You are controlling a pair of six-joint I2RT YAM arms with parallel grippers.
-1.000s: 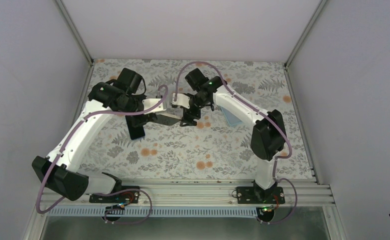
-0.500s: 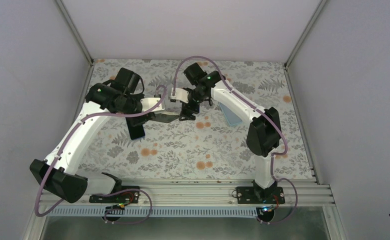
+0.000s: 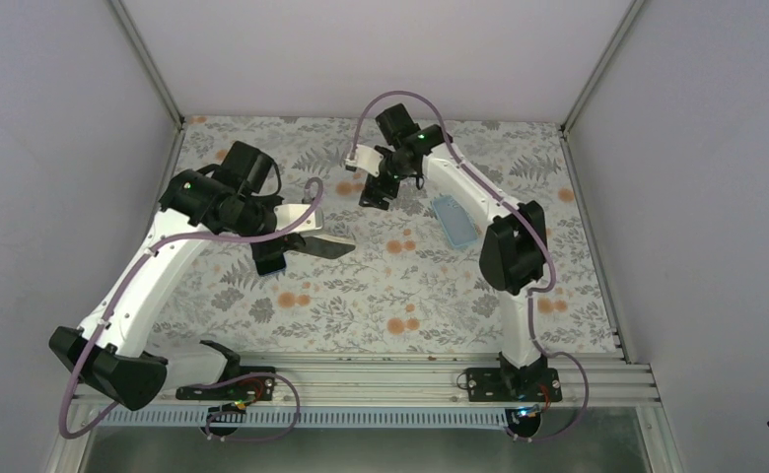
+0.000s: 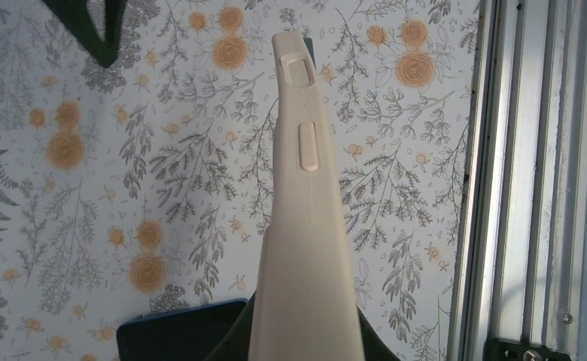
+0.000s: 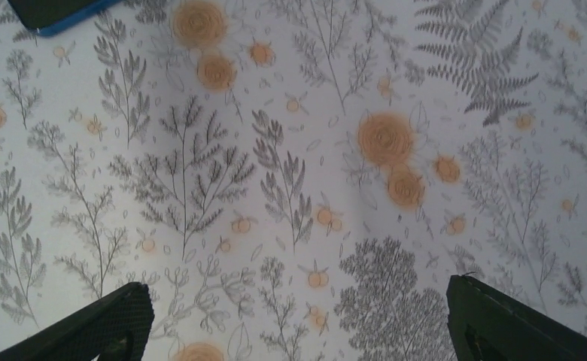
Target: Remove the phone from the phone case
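Note:
My left gripper (image 3: 300, 236) is shut on a beige phone case (image 4: 305, 226), seen edge-on in the left wrist view with two button covers. It holds the case above the table. In the top view the case (image 3: 327, 244) looks dark grey and sticks out to the right. A thin dark edge shows beside the case's far tip; I cannot tell whether the phone is inside. My right gripper (image 3: 372, 194) is open and empty over the back of the table, apart from the case. Its fingers (image 5: 102, 323) stand wide over bare cloth.
A dark slab with a blue rim (image 3: 270, 256) lies on the floral cloth under my left gripper and shows in the left wrist view (image 4: 177, 335). A light blue flat item (image 3: 454, 221) lies beside the right arm. An aluminium rail (image 4: 531, 188) runs along the near edge.
My right gripper has drawn back from the case's far end toward the rear of the table. My left gripper has moved slightly nearer and left with the case.

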